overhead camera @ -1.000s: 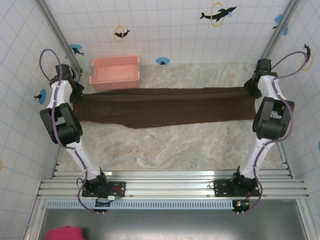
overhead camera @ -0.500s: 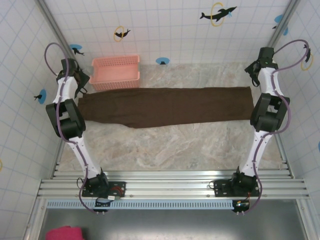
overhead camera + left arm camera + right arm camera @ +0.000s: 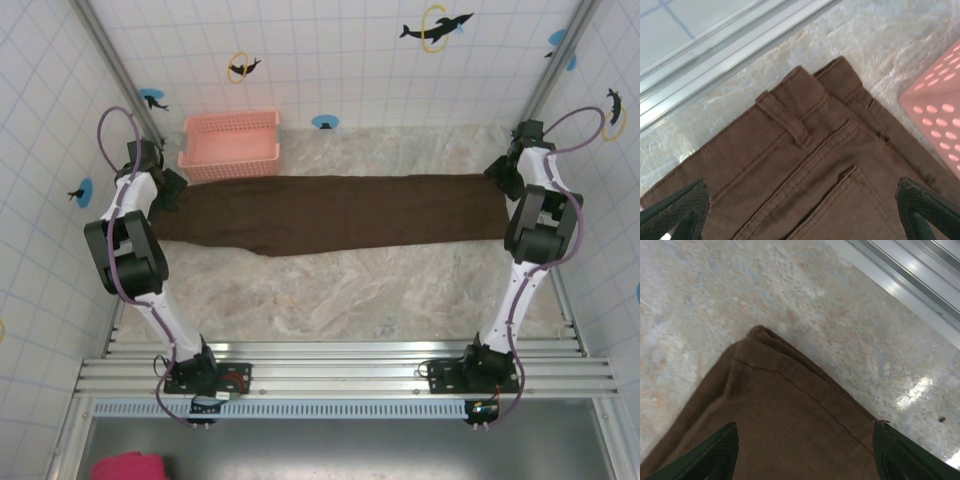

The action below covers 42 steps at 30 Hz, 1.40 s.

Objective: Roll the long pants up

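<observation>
Top external view: the long pants [image 3: 330, 212] lie flat in one strip across the marble table [image 3: 350, 300]. The waistband lies at left, beside the pink basket [image 3: 230, 145], and the hems at right. Left gripper [image 3: 163, 190] hangs over the waistband, jaws wide apart and empty. Right gripper [image 3: 498, 178] stands over the hem corner, likewise apart. For a tight roll, start at one end and keep both edges level.

Arms [image 3: 150, 300]: white links, blk joints; purple cables [image 3: 103, 125]; claw fingers [image 3: 677, 207] dk green, textured.
</observation>
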Each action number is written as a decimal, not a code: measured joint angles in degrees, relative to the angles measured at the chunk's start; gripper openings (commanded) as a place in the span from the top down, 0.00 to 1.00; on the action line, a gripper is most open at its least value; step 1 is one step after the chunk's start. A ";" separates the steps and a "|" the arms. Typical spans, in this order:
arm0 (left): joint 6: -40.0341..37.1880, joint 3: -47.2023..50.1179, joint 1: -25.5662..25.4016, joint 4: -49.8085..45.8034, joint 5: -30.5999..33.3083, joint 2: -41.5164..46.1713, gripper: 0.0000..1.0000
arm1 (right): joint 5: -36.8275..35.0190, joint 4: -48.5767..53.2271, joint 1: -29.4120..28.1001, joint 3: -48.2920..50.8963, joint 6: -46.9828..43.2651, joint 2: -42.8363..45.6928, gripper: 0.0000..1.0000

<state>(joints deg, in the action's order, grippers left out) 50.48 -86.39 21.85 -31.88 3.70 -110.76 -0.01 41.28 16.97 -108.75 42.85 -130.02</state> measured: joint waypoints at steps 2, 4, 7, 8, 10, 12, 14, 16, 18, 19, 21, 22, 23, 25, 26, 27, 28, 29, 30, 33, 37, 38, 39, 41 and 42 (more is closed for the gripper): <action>-0.48 0.98 0.00 -0.17 -0.37 0.96 0.03 | 0.52 1.07 0.15 0.09 -0.48 0.00 0.27; -0.81 1.46 0.00 -0.28 -0.79 1.64 0.03 | 1.09 1.99 0.17 0.37 -0.87 0.00 0.27; -1.03 2.03 0.00 -0.70 -1.31 2.47 0.03 | 1.75 3.56 0.20 1.14 -1.46 0.00 0.27; -1.03 2.12 0.00 -0.81 -1.49 2.69 0.02 | 1.84 4.24 0.20 1.46 -1.77 0.00 0.27; -1.16 2.54 0.00 -0.96 -1.64 3.21 0.03 | 1.84 5.38 0.20 2.01 -2.21 0.00 0.27; -1.20 3.30 0.00 -1.40 -1.73 4.20 0.02 | 1.68 6.60 0.20 2.58 -2.84 0.00 0.27; -1.20 4.39 0.00 -1.88 -1.77 5.75 0.02 | 1.36 8.07 0.33 2.86 -3.52 0.00 0.27; -1.18 5.73 0.00 -2.12 -1.90 7.54 0.03 | 1.29 8.94 0.63 2.95 -4.26 0.00 0.27; -1.16 7.85 0.00 -2.12 -1.92 9.99 0.02 | 1.46 9.35 1.11 2.95 -4.94 0.00 0.27; -1.14 9.09 0.00 -2.43 -1.97 11.41 0.02 | 1.57 9.51 1.44 2.95 -5.33 -0.09 0.27; -1.07 10.99 -0.13 -3.02 -2.05 14.05 0.02 | 1.79 9.64 2.19 2.93 -6.29 -0.48 0.27; -1.03 11.78 -0.26 -3.39 -2.08 15.37 0.03 | 1.81 9.68 2.56 2.86 -6.73 -0.79 0.27; -1.03 12.63 -0.50 -3.69 -1.99 16.81 0.03 | 1.86 9.97 2.95 2.45 -7.37 -1.33 0.27; -1.01 13.75 -1.22 -4.59 -1.88 19.47 0.02 | 2.12 11.02 3.39 0.68 -8.66 -2.60 0.27; -1.01 14.23 -1.73 -5.09 -1.84 20.98 0.02 | 2.27 11.76 3.58 -0.59 -9.49 -3.34 0.27; -0.98 14.67 -2.19 -5.33 -1.77 22.29 0.03 | 2.34 12.26 3.67 -1.51 -10.05 -3.89 0.27; -0.96 15.17 -2.75 -5.60 -1.70 23.87 0.02 | 2.43 13.03 3.78 -2.67 -10.93 -4.57 0.27; -0.96 15.52 -3.17 -5.99 -1.64 25.05 0.02 | 2.54 13.73 3.91 -3.58 -11.54 -5.11 0.27; -0.92 15.93 -3.65 -6.43 -1.46 26.47 0.03 | 2.71 14.49 3.98 -4.61 -12.26 -5.77 0.29; -0.55 16.76 -5.03 -8.44 -0.57 30.49 0.02 | 3.87 16.35 4.28 -7.28 -14.08 -7.26 0.32; 0.26 16.92 -6.40 -10.99 0.72 35.12 0.02 | 6.21 17.40 4.76 -8.79 -15.93 -8.15 0.43; 0.44 16.92 -6.62 -11.58 1.01 35.93 0.02 | 6.71 17.53 4.87 -9.01 -16.22 -8.33 0.49; 0.55 16.92 -6.84 -12.24 1.36 36.79 0.03 | 7.54 17.55 4.98 -9.25 -16.72 -8.48 0.55; 0.57 16.92 -7.02 -13.40 1.75 37.90 0.02 | 9.01 17.77 5.01 -9.86 -17.29 -8.92 0.75; 0.57 16.92 -7.02 -14.05 1.90 38.27 0.02 | 9.86 17.75 4.96 -10.08 -17.35 -9.20 0.88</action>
<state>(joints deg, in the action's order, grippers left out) 51.05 -69.47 14.83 -45.93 5.61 -72.49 9.85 59.02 21.93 -118.83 25.50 -139.22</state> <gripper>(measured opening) 0.975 0.316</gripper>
